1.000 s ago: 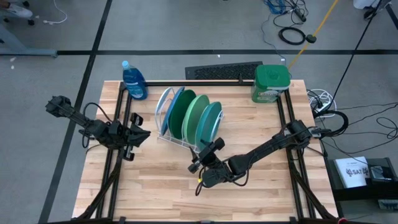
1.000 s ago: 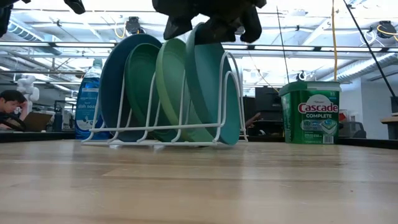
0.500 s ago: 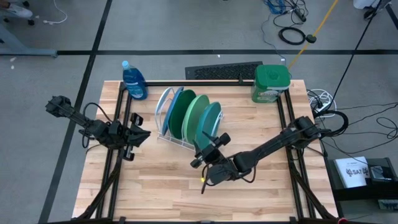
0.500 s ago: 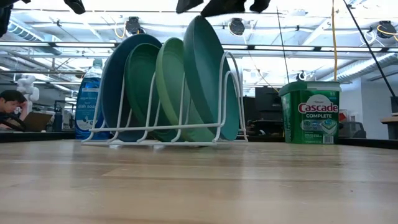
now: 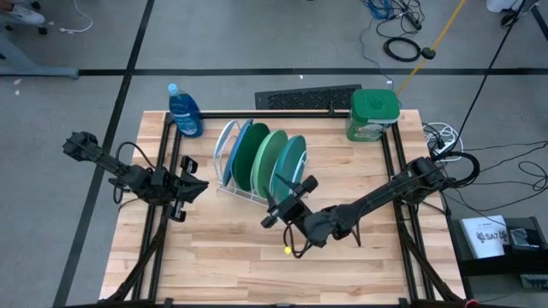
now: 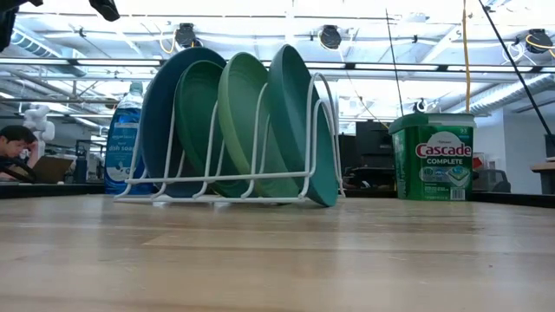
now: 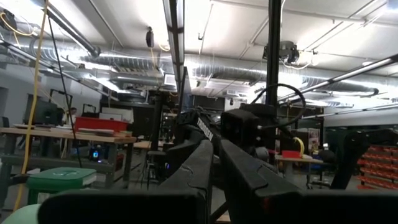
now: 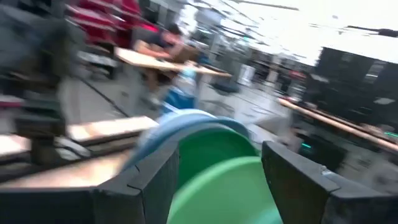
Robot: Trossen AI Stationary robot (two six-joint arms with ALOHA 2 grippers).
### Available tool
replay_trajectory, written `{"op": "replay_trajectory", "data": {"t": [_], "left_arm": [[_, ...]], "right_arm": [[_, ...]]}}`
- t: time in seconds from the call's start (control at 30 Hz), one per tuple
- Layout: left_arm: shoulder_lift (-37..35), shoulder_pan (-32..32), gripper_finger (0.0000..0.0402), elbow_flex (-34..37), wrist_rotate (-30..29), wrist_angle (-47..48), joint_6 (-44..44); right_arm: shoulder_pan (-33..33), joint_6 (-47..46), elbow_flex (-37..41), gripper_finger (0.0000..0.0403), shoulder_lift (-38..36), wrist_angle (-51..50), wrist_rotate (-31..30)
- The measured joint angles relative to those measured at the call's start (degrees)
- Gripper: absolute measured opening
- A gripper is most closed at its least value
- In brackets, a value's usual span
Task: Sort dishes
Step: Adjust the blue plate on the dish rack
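1. The right gripper [image 5: 286, 198] stood with its jaws wide apart and nothing between them, just in front of the rack's near end, close to the teal plate [image 5: 294, 162] but apart from it.
2. The left gripper [image 5: 190, 186] hung over the table's left side, beside the rack; its fingers [image 7: 205, 163] lay pressed together, holding nothing.
3. All four plates stood on edge in the white wire rack [image 6: 321, 91], toward the back edge of the tabletop: blue plate [image 6: 165, 82], dark green plate [image 6: 195, 104], light green plate [image 6: 238, 95], then the teal one at the end nearest the tub.
4. My read: the teal plate looked freshly seated and released. No loose plate showed on the table, so the next move is probably only for the right arm to draw clear without knocking the rack.
5. The low view showed the plates' lean and slots but only a bit of the left gripper, at its top left corner; the high view placed both arms. The right wrist view looked between spread fingers at the green plates.
6. Soap bottle [image 5: 184, 109] at the back-left corner; green-lidded tub [image 5: 374, 114] back-right.
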State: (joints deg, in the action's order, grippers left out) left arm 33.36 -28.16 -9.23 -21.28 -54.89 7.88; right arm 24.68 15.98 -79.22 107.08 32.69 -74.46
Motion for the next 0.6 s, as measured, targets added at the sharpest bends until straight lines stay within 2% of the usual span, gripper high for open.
{"op": "replay_trajectory", "data": {"t": [0.17,0.37,0.6], "left_arm": [[0.0,0.0,0.0031,0.0,0.0,0.0,0.0],[0.0,0.0,0.0031,0.0,0.0,0.0,0.0],[0.0,0.0,0.0031,0.0,0.0,0.0,0.1]], "right_arm": [[-2.8,-1.3,0.0,0.0213,0.1,3.8,10.9],[-7.0,-6.1,0.0,0.0212,0.3,2.3,11.7],[-10.0,-4.0,-0.7,0.0212,0.4,0.9,14.7]]}}
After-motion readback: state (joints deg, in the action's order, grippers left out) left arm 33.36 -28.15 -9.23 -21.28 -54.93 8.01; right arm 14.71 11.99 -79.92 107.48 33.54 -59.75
